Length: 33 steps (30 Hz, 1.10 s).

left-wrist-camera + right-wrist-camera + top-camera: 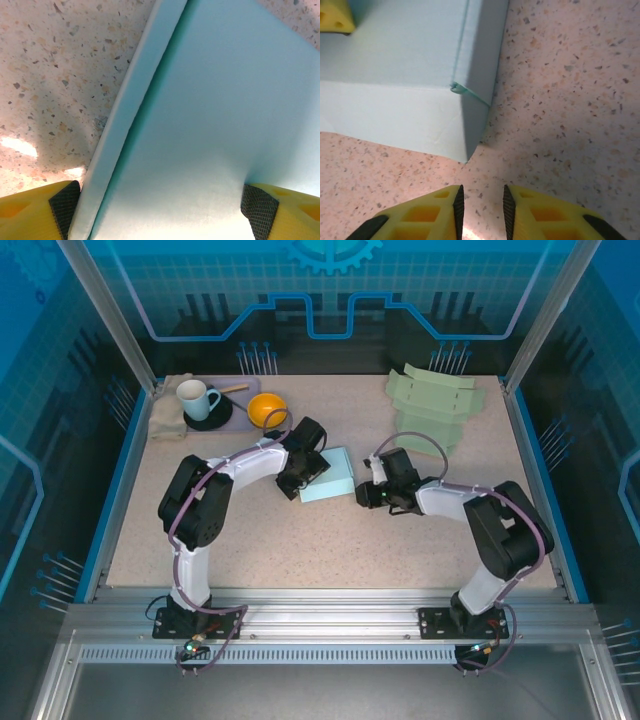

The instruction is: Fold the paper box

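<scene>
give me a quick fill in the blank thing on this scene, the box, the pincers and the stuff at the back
1. The folded paper box in the middle of the table is light ____.
2. The light blue mug stands on a ____ saucer.
3. One pincer is spread wide over the box: the ____ one.
4. The unfolded green box blanks lie at the table's far ____ corner.

Missing words: blue; black; left; right
</scene>
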{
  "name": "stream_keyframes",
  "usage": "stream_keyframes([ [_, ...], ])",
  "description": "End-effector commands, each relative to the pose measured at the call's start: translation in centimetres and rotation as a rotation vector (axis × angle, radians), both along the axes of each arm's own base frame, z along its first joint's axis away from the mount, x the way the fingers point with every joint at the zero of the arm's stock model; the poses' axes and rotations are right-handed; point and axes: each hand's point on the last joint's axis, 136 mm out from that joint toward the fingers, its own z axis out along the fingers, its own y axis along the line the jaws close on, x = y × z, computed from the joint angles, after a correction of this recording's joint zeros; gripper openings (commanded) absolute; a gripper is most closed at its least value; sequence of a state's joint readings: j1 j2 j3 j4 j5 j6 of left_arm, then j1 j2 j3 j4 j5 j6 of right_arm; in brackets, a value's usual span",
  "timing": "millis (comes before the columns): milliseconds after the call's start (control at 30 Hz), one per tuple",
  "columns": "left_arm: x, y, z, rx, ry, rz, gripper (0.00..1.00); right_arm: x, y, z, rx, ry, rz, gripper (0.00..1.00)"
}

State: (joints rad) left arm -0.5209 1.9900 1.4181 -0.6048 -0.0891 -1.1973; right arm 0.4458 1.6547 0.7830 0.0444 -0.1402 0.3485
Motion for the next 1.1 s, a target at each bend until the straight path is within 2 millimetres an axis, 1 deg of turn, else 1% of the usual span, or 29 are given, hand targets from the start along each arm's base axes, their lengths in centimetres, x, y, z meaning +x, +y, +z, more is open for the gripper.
stream_keyframes([
  [0,-3.9,4.4,-5.3,0.181,0.192,0.021,0.88,0.3,0.2,1.9,0.054,0.03,-0.052,0.25],
  [100,-3.8,4.3,-5.4,0.18,0.193,0.021,0.88,0.9,0.4,2.1,0.091,0.048,-0.111,0.19],
  [233,-3.8,4.2,-5.4,0.177,0.195,0.021,0.87,2.1,1.3,1.8,0.149,0.062,-0.154,0.14],
  [400,-4.0,4.0,-5.6,0.165,0.203,0.017,0.88,3.8,3.0,0.4,0.227,0.069,-0.173,0.12],
  [500,-4.4,3.7,-5.7,0.15,0.21,0.015,0.88,4.7,3.3,-0.6,0.24,0.053,-0.199,0.12],
  [567,-4.6,3.4,-5.8,0.143,0.21,0.009,0.88,5.1,2.8,-1.2,0.232,0.035,-0.228,0.11],
  [667,-5.0,2.9,-5.9,0.134,0.219,-0.006,0.88,5.6,2.4,-0.9,0.225,-0.004,-0.239,0.11],
  [733,-5.3,2.6,-6.0,0.123,0.226,-0.011,0.87,6.0,2.5,-0.7,0.219,-0.004,-0.228,0.11],
  [767,-5.5,2.2,-6.0,0.111,0.229,-0.015,0.88,5.7,2.5,-1.1,0.213,0.016,-0.218,0.11],
  [800,-5.7,1.8,-5.9,0.098,0.231,-0.023,0.88,6.5,2.8,-0.4,0.222,0.004,-0.203,0.11],
  [833,-5.8,1.5,-5.8,0.089,0.235,-0.03,0.87,6.6,2.9,-0.4,0.219,0.006,-0.195,0.11],
  [900,-6.2,0.3,-5.2,0.062,0.231,-0.056,0.88,6.8,2.6,-0.5,0.192,0.02,-0.187,0.12],
  [967,-6.5,-0.5,-4.5,0.048,0.22,-0.079,0.89,7.1,2.4,-0.6,0.179,0.024,-0.178,0.12],
  [1067,-6.7,-1.2,-3.6,0.032,0.207,-0.106,0.91,7.4,2.0,-1.0,0.165,0.041,-0.169,0.12],
])
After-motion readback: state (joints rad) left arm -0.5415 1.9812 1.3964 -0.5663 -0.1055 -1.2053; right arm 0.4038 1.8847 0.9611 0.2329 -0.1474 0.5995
